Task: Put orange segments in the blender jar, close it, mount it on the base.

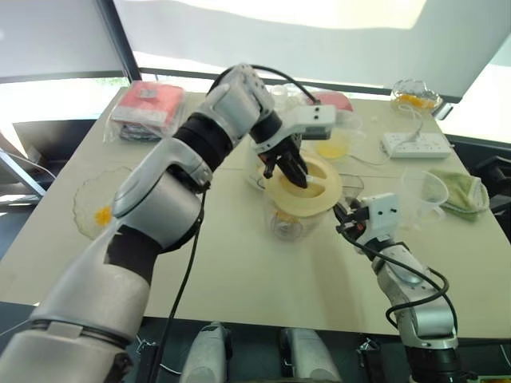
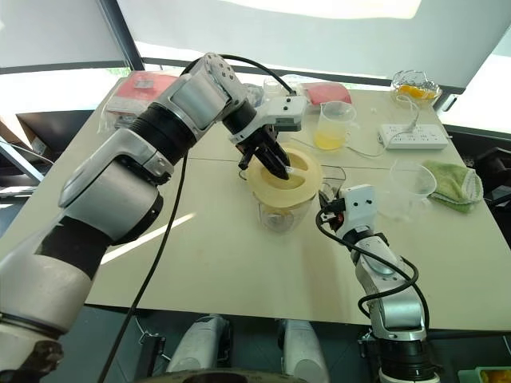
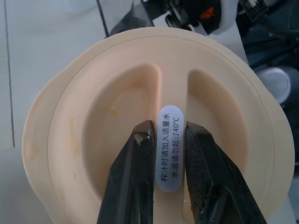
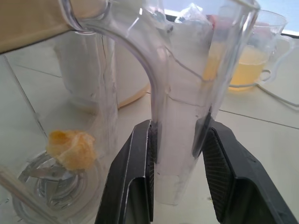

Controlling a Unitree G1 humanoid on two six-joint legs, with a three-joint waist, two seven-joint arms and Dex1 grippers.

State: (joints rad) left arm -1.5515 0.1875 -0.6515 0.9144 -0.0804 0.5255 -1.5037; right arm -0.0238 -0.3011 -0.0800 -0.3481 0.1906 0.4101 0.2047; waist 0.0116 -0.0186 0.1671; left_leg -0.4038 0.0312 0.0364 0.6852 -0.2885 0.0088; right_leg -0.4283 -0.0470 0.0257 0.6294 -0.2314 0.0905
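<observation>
Bright window light falls across the pale table (image 1: pixel 239 271) that fills the middle of both head views.

Nearest, at lower right of the frame, the right gripper (image 4: pixel 177 140) reaches level toward the blender jar (image 2: pixel 281 209). The head views leave its fingertips hard to read; the right wrist view settles it, showing the two black fingers (image 4: pixel 135 172) pressed on either side of the jar's clear handle. That same view looks through the jar wall to one orange segment (image 4: pixel 71 148) lying beside the metal blade at the jar's bottom, something the head views show only as a patch of orange beneath the lid.

At frame centre the cream lid (image 1: pixel 307 190) sits on the jar's mouth, slightly tilted. The left gripper (image 1: pixel 294 169) comes down on it from the upper left. The left wrist view shows its fingers (image 3: pixel 133 177) closed on the lid's central ridge, which carries a white oval label with printed characters.

Farther back, a measuring cup (image 2: pixel 334 126) of pale yellow liquid stands just behind the jar. To the right lie a white power strip (image 1: pixel 415 144), an empty clear cup (image 2: pixel 411 187) and a green cloth (image 2: pixel 455 182). A small glass bowl (image 1: pixel 415 96) with orange pieces sits at upper right. A shallow clear dish (image 1: pixel 100 203) with an orange piece lies at left.
</observation>
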